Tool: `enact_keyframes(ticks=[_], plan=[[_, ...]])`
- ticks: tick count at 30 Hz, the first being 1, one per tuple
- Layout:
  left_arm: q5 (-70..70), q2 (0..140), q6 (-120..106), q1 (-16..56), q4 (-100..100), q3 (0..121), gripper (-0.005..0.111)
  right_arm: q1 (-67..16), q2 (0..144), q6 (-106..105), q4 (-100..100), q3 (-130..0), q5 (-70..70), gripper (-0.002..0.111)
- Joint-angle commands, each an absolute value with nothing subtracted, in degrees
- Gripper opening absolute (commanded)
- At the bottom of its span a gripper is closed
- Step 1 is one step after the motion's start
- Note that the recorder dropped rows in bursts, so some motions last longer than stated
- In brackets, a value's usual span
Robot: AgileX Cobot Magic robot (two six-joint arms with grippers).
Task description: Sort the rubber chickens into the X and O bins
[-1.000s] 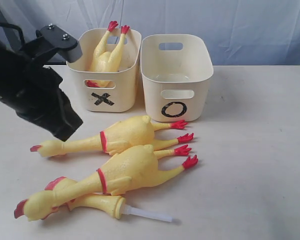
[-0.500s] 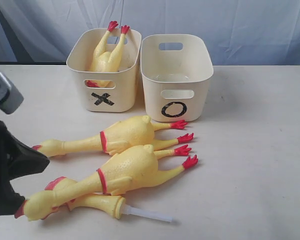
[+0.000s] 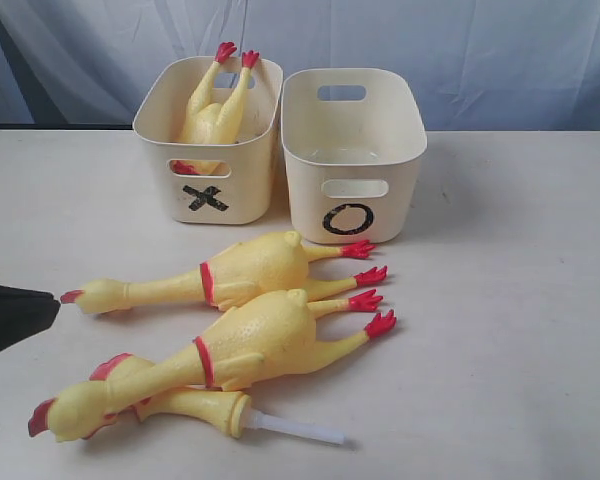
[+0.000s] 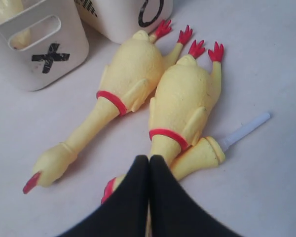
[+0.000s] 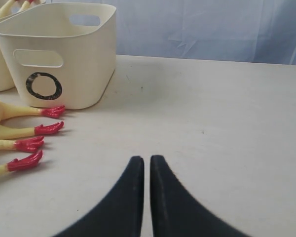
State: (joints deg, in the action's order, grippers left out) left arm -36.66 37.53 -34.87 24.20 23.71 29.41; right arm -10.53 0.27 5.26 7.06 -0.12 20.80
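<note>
With the headless body [image 3: 212, 118] deposited in the X bin [image 3: 252, 190] at upper left, the next pick is judged in hand: the left claw [image 4: 149, 160], pressed together and empty like the right claw [image 5: 147, 161], must be opened before the lower-centre whole chicken [image 3: 265, 338] is grasped.

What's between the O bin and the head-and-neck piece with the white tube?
Two whole chickens: the far chicken and the near chicken, side by side, feet toward the O bin. The near one overlaps the head-and-neck piece. Clear in the exterior view.
</note>
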Motion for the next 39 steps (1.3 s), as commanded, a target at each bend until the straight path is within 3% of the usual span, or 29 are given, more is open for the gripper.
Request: enact_keyframes(ticks=[1, 14, 21, 27, 32, 39], plan=[[-35.81, 34.66, -35.05, 24.21, 24.38, 29.09, 0.0, -10.58, 0.0, 5.14, 6.99, 0.0, 18.88, 0.006], [-35.81, 33.71, -35.05, 24.21, 24.38, 29.09, 0.0, -10.58, 0.0, 5.14, -5.68, 0.0, -7.18, 0.006], [-35.81, 33.71, -35.05, 24.21, 24.38, 29.09, 0.0, -10.58, 0.0, 5.14, -7.68, 0.0, -12.5, 0.006], [-35.81, 33.71, -35.05, 24.21, 24.38, 29.09, 0.0, -10.58, 0.0, 22.78, -17.11, 0.0, -20.13, 0.006], [-35.81, 33.71, -35.05, 24.21, 24.38, 29.09, 0.0, -10.58, 0.0, 25.18, -8.16, -3.04, -14.82, 0.006], [-35.81, 33.71, -35.05, 24.21, 24.38, 29.09, 0.0, -10.63, 1.69, 25.59, 0.0, -12.58, 5.82, 0.006]])
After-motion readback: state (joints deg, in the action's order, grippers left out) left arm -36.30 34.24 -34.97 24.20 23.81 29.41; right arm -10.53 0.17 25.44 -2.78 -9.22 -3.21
